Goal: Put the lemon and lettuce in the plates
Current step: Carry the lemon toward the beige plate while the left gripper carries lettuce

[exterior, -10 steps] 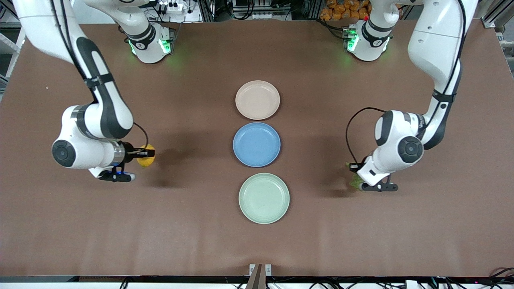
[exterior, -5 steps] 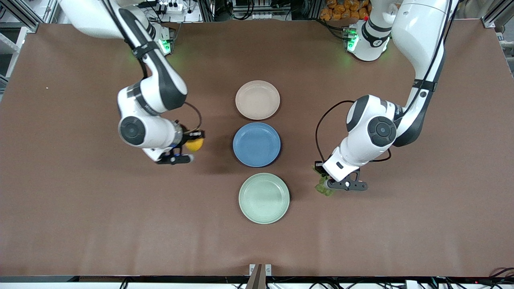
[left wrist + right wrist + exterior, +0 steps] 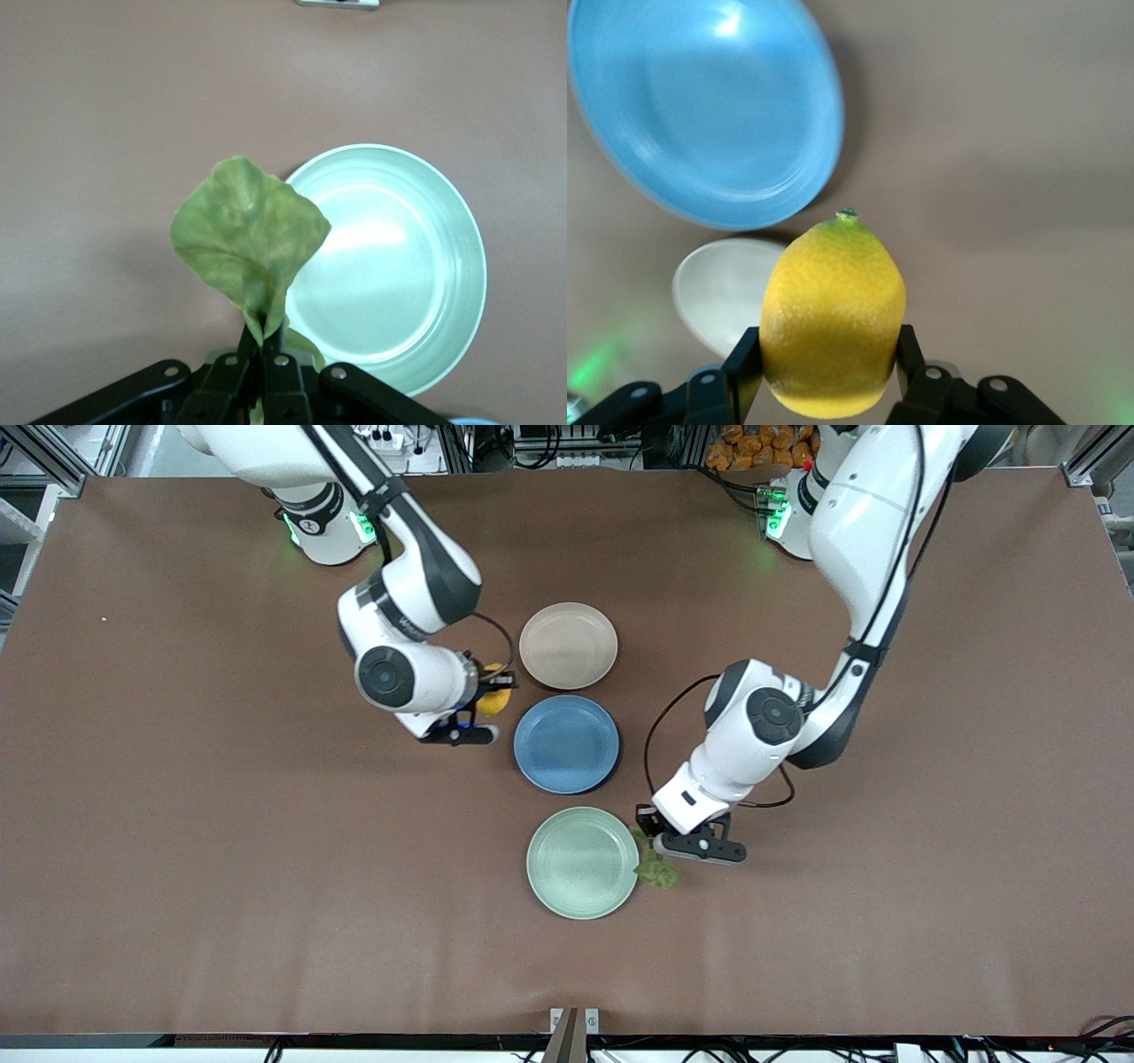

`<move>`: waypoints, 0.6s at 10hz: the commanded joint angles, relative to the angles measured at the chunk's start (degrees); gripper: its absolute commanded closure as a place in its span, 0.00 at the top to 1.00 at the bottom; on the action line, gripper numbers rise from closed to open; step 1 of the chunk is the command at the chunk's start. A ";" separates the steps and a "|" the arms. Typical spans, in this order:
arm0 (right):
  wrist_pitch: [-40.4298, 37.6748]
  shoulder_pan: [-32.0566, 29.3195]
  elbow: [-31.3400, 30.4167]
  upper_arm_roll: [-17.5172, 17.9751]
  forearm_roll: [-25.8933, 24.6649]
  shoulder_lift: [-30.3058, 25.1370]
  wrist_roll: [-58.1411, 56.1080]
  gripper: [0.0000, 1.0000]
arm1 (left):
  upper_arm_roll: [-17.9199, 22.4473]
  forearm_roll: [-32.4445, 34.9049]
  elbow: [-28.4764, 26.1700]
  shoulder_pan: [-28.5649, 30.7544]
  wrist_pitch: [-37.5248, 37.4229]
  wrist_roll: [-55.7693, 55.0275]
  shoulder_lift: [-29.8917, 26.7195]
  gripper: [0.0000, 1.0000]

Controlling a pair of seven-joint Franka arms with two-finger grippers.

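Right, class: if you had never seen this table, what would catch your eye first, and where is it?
Three plates lie in a row down the middle of the table: beige-pink plate farthest from the front camera, blue plate in the middle, mint green plate nearest. The right gripper holds the yellow lemon above the table beside the blue and beige-pink plates. The left gripper pinches the lettuce by its stem, hanging at the mint green plate's rim.

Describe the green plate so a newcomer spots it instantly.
Three plates stand in a row down the middle of the table. The green plate is the one nearest the front camera, next to the blue plate. It alone is pale mint, and the lettuce in the left gripper hangs at its rim.
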 commanded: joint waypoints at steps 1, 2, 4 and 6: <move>1.01 3.64 -1.07 0.66 1.93 -0.28 4.24 0.00 | 0.49 -1.28 4.48 -1.48 2.90 -0.85 3.93 0.00; 1.19 4.88 -1.68 1.26 2.01 0.51 4.34 0.00 | 0.49 -1.28 5.44 -2.18 5.02 -0.93 5.08 0.00; 2.06 5.94 -2.56 4.51 2.01 1.13 8.35 0.00 | 0.58 -1.28 8.60 -3.94 5.65 -2.76 7.27 0.00; 5.92 7.35 -2.66 5.58 1.58 3.32 12.15 0.01 | 0.93 -1.28 9.23 -5.44 8.97 -5.75 9.30 0.00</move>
